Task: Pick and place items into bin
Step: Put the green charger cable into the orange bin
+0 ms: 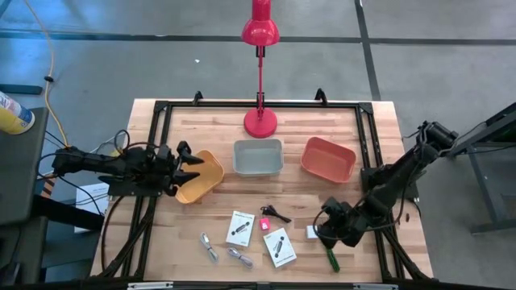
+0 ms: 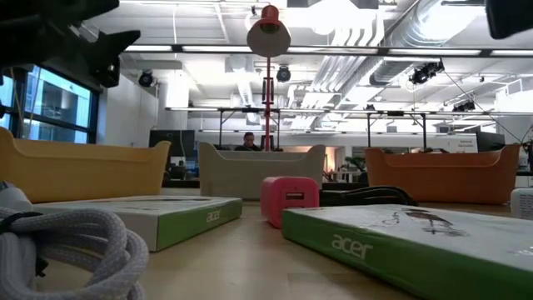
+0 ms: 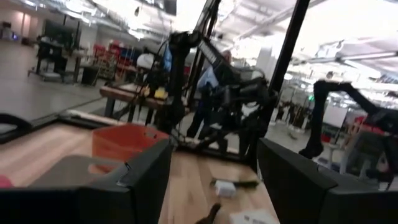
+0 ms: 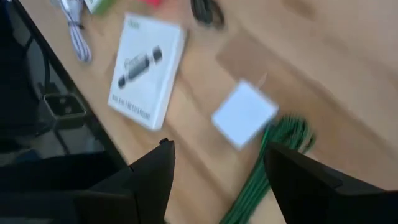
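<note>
On the near half of the table the items lay scattered: two white boxes with black print, one beside the pink cube and the other just nearer the front edge, with a black cable just behind the cube. Left of the boxes sat two silvery cable bundles. Over to the right, a small white cube and a green coiled cable lay close together, and the right gripper hovered right above them, fingers partly open, nothing held. The right wrist view showed the white cube and the green cable between those fingers' tips, lower down on the wood. Further back stood three bins in a row: yellow, grey, orange. The left gripper hung over the yellow bin, fingers apart and empty. A red lamp stood behind the grey bin.
</note>
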You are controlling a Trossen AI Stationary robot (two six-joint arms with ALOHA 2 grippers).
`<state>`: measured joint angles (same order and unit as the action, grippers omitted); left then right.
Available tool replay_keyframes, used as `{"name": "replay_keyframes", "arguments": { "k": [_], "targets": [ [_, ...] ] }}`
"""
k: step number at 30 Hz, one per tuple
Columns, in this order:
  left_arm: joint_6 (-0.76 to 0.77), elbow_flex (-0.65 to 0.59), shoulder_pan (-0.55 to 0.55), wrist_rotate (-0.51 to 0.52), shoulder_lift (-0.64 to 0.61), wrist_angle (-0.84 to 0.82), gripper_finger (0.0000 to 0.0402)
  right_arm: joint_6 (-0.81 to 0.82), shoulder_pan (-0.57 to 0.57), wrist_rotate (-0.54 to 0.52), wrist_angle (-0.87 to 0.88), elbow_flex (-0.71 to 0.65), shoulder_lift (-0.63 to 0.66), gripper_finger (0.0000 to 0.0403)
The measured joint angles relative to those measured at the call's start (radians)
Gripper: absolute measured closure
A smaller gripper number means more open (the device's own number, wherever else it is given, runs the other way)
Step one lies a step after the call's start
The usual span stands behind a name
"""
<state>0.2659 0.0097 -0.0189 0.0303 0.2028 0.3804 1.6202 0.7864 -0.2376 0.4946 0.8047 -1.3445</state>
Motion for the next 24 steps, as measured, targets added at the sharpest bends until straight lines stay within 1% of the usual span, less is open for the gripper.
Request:
{"name": "replay_keyframes", "arguments": {
  "k": [7,15,18,24],
  "targets": [
    [-0.036,0.0,0.0,0.054,0.0,-0.044,0.0174,0.07,0.0,0.081,0.003,0.0,0.003,0.0167],
    [-0.081,0.0,0.0,0.091,0.0,-0.047,0.0174,0.16,0.003,0.225,0.059,0.0,0.003,0.0167],
    [-0.082,0.0,0.0,0.095,0.0,-0.048,0.0174,0.175,0.01,0.245,0.084,0.0,0.003,0.0167],
    [-0.082,0.0,0.0,0.094,0.0,-0.062,0.0174,0.171,0.013,0.246,0.095,0.0,-0.008,0.0167]
  ]
}}
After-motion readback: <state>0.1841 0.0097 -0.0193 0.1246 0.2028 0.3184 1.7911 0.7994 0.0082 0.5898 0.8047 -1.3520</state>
